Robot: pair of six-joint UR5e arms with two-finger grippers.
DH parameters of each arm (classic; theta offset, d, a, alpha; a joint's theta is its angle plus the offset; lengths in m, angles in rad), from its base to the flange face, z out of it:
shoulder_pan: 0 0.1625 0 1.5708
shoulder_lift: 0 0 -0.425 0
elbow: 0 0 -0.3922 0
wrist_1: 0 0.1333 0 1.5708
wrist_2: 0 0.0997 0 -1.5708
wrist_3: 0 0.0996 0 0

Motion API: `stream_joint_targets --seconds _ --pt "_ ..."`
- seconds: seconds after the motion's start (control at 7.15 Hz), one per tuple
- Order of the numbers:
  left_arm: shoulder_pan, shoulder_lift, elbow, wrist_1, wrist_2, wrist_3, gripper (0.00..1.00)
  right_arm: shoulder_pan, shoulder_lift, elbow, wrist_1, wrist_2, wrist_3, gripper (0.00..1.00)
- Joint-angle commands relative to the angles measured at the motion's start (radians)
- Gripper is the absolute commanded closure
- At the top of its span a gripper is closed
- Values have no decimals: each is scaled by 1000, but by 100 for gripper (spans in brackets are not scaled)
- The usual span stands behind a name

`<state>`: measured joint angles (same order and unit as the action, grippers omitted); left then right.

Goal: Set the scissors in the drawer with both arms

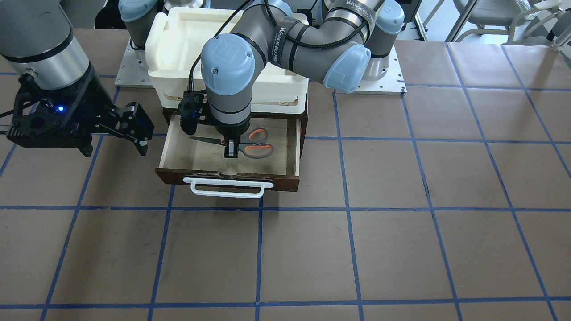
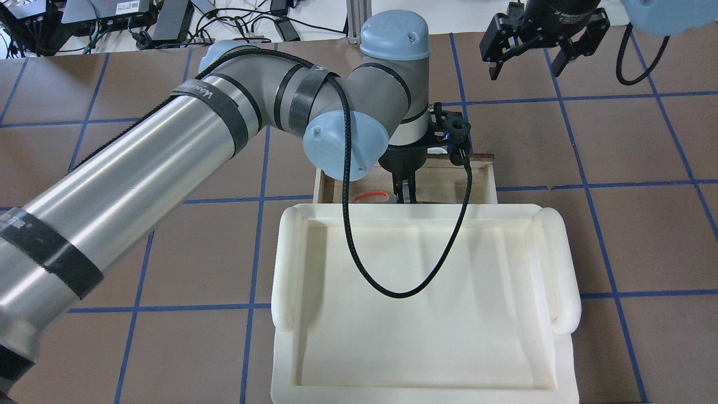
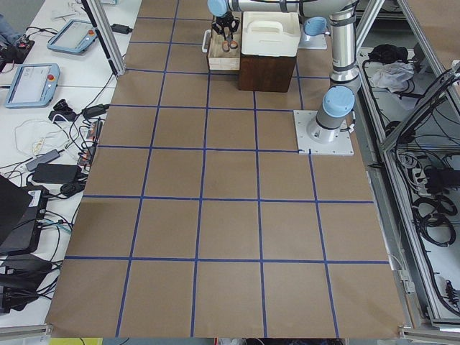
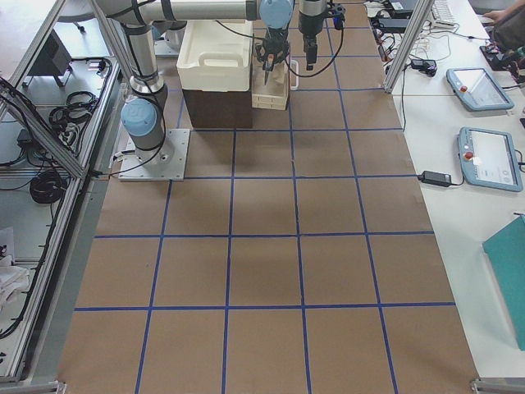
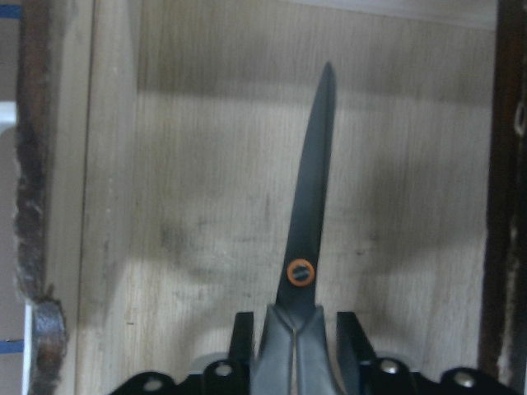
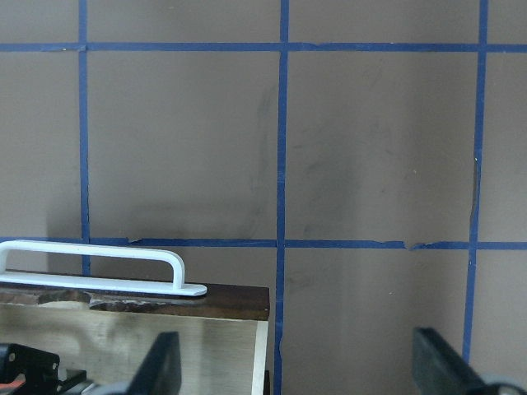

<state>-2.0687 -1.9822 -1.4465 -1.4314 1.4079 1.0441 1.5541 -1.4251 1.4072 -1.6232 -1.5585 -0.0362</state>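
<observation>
The scissors point(image 1: 252, 143) have dark grey blades and grey handles with orange-red loops. They are inside the open dark brown drawer point(image 1: 297, 147), low over its pale floor, blades toward that view's left. My left gripper point(image 1: 231, 150) reaches straight down into the drawer and is opening around the scissors at the neck behind the pivot. The left wrist view shows the blades point(image 5: 311, 214) between the two fingers point(image 5: 241, 329). The overhead view shows only an orange loop point(image 2: 371, 196). My right gripper point(image 1: 142, 131) is open and empty, beside the drawer, above the table.
A cream-white tray point(image 2: 415, 210) sits on the cabinet above the drawer and hides the drawer's back part from overhead. The white bar handle point(image 1: 227, 187) juts from the drawer front and also shows in the right wrist view point(image 6: 99, 267). Brown table with blue grid lines point(image 1: 348, 209).
</observation>
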Motion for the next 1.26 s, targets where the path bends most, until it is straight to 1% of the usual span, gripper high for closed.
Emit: stream_joint_targets --seconds 0.0,0.28,0.42,0.56,0.7,0.84,0.98,1.12 --pt "-4 5 -2 0 -7 -54 0 0 -8 18 2 -17 1 0" --pt "-4 38 0 5 -1 -139 0 0 -8 18 2 -8 -1 0" --pt "-1 57 3 55 11 -250 0 0 -8 18 2 -8 -1 0" --pt "4 74 3 128 16 -403 0 0 -8 18 0 -6 -1 0" --pt "30 80 2 164 35 -529 0 0 -8 18 2 -12 -1 0" --pt "79 89 -3 178 178 -608 0 -2 -8 18 2 -11 -1 0" --pt "158 100 -5 189 254 -760 0 -3 -8 19 8 -11 -1 0" --pt "215 103 -6 190 250 -871 0 -2 -6 19 9 -9 -1 0"
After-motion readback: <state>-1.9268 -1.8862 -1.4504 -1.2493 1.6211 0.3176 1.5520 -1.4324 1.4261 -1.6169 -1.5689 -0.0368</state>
